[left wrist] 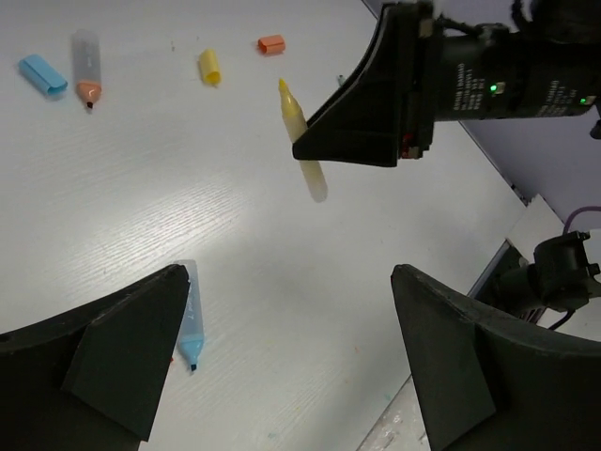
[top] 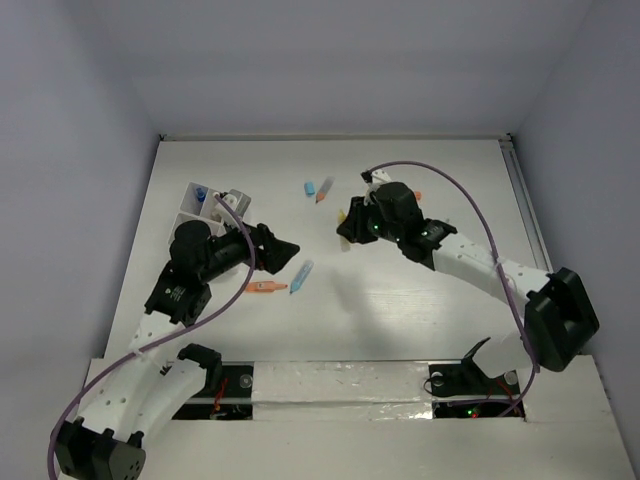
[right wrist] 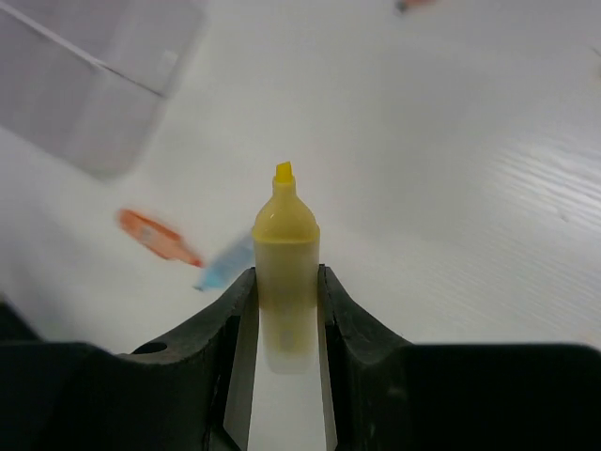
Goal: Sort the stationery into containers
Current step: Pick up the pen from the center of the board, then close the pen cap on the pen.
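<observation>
Above the middle of the desk (top: pixel 420 310), seemingly lifted off its surface, the yellow marker (right wrist: pixel 285 230) is pinched around mid-barrel by the right gripper (right wrist: pixel 285 287), its uncapped tip pointing outward. It looks like light, stiff, smooth plastic, so it would likely slide or swivel if held near an end; a hold across the barrel's middle seems safest, and the bare tip is best kept off the box walls. The left gripper (top: pixel 283 250) hangs spread and empty, near the box (top: pixel 190 200) at the desk's left. Counted: five markers, namely the yellow one, one blue marker (top: pixel 301 276), two orange markers (top: pixel 266 287) (top: pixel 324 190) and a green one mostly hidden behind the right arm; three loose caps, a blue cap (left wrist: pixel 42 73), a yellow cap (left wrist: pixel 209 66) and an orange cap (left wrist: pixel 271 43); one box, with something blue already in one compartment
</observation>
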You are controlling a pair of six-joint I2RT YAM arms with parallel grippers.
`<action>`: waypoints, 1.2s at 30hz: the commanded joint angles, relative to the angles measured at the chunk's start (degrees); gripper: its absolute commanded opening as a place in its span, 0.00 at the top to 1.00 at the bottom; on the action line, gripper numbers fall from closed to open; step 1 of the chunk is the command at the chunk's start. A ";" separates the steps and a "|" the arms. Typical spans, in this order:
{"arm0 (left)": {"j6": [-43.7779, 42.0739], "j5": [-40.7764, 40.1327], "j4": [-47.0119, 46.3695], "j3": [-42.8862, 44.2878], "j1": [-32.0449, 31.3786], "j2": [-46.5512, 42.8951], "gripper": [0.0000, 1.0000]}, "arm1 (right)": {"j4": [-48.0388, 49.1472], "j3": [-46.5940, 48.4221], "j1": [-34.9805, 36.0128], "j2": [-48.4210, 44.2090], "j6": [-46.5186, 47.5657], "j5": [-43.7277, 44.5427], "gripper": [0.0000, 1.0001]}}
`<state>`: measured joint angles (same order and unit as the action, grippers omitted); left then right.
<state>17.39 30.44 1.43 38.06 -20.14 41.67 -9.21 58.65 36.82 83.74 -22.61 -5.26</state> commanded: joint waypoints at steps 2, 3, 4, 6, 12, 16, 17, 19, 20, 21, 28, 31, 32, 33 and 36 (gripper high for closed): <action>0.81 3.48 -4.07 -0.36 -0.16 1.03 0.14 | 16.94 -0.30 5.27 -2.09 -9.64 -0.46 0.93; 0.81 3.84 -3.98 -0.27 -0.16 1.74 0.15 | 17.90 0.23 6.33 -1.75 -10.17 0.76 0.93; 0.72 4.10 -3.72 -0.10 -0.16 2.44 0.16 | 18.52 1.19 8.42 -1.57 -10.61 1.47 0.93; 0.72 4.19 -3.45 -0.01 -0.16 3.68 0.16 | 19.58 2.60 10.20 -0.78 -11.13 2.87 0.93; 1.07 2.52 -3.98 -0.36 -0.16 3.07 0.24 | 22.66 4.01 14.42 -0.34 -11.93 4.90 0.93; 1.16 2.70 -3.98 -0.36 -0.16 3.59 0.27 | 23.28 4.80 15.83 -0.51 -12.19 7.19 0.92; 1.16 2.87 -4.07 -0.36 -0.16 3.85 0.28 | 23.01 5.59 15.83 -0.25 -12.19 7.10 0.92; 1.16 3.05 -3.98 -0.36 -0.16 4.38 0.31 | 23.36 5.86 16.44 -0.07 -12.37 7.54 0.92; 1.07 2.96 -3.63 -0.27 -0.16 4.65 0.32 | 23.45 6.03 16.44 0.01 -12.54 7.54 0.92; 1.07 2.88 -3.54 -0.27 -0.16 4.82 0.33 | 24.06 6.21 16.44 -0.07 -12.72 7.63 0.92; 1.07 1.73 -3.63 -0.18 -0.16 4.39 0.47 | 24.51 8.14 17.58 1.15 -13.51 6.14 0.92; 1.24 1.82 -3.98 -0.27 -0.16 4.03 0.53 | 25.03 8.58 18.11 2.47 -13.95 5.79 0.91; 1.33 1.91 -3.98 -0.27 -0.16 4.12 0.54 | 25.03 9.28 18.11 2.91 -13.95 5.70 0.91; 1.25 1.73 -3.89 -0.27 -0.16 4.03 0.54 | 24.86 9.72 18.64 3.26 -13.86 5.61 0.91; 1.25 1.65 -3.81 -0.27 -0.16 3.86 0.56 | 25.38 10.52 18.64 4.41 -13.95 5.00 0.91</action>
<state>18.55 32.03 -0.19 37.95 -20.14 46.68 12.10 66.06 54.83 87.44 -36.03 0.43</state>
